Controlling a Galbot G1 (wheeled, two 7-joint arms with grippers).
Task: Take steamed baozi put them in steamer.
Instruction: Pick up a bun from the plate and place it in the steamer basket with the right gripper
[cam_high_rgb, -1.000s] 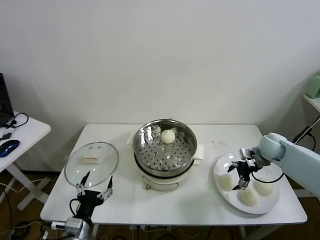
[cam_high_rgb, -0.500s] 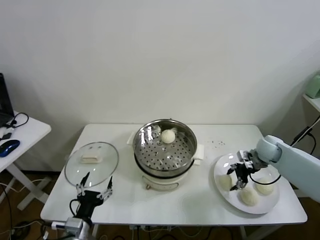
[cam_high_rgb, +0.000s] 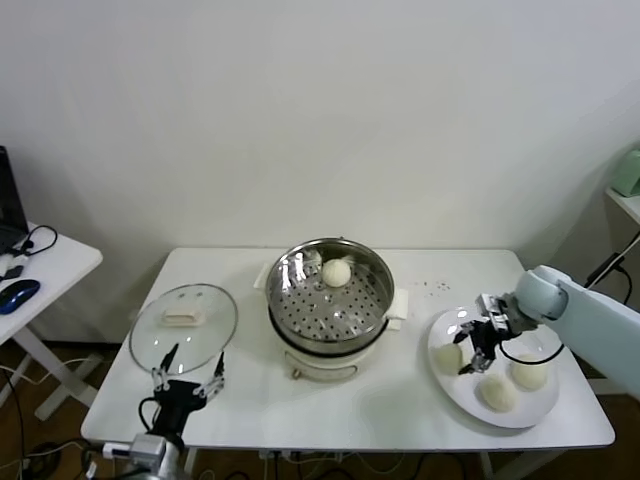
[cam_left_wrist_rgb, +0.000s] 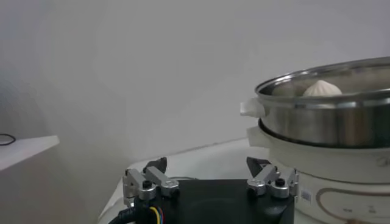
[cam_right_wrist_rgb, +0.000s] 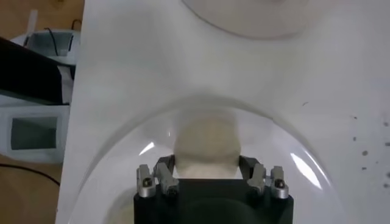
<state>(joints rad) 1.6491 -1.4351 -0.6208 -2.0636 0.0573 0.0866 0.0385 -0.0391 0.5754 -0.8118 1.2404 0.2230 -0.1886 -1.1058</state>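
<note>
Jaws of right gripper (cam_high_rgb: 470, 350) closed on nearest baozi (cam_right_wrist_rgb: 207, 146) on plate (cam_high_rgb: 450, 385) near table's right edge, baozi gripped; recommend lifting squarely and holding gently while carrying to steamer (cam_high_rgb: 372, 280); left gripper (cam_high_rgb: 188, 370) parked open near front-left corner.

White desk (cam_high_rgb: 330, 400) against a plain white wall (cam_high_rgb: 320, 110). Glass lid (cam_high_rgb: 183, 325) lies flat near the desk's left edge, its white handle (cam_high_rgb: 180, 317) on top. White plate (cam_high_rgb: 452, 385) on the right side. Dark specks (cam_high_rgb: 435, 287) near the back right. Side table (cam_high_rgb: 45, 265) at far left carries a blue mouse (cam_high_rgb: 18, 294) and black cables (cam_high_rgb: 35, 240).
</note>
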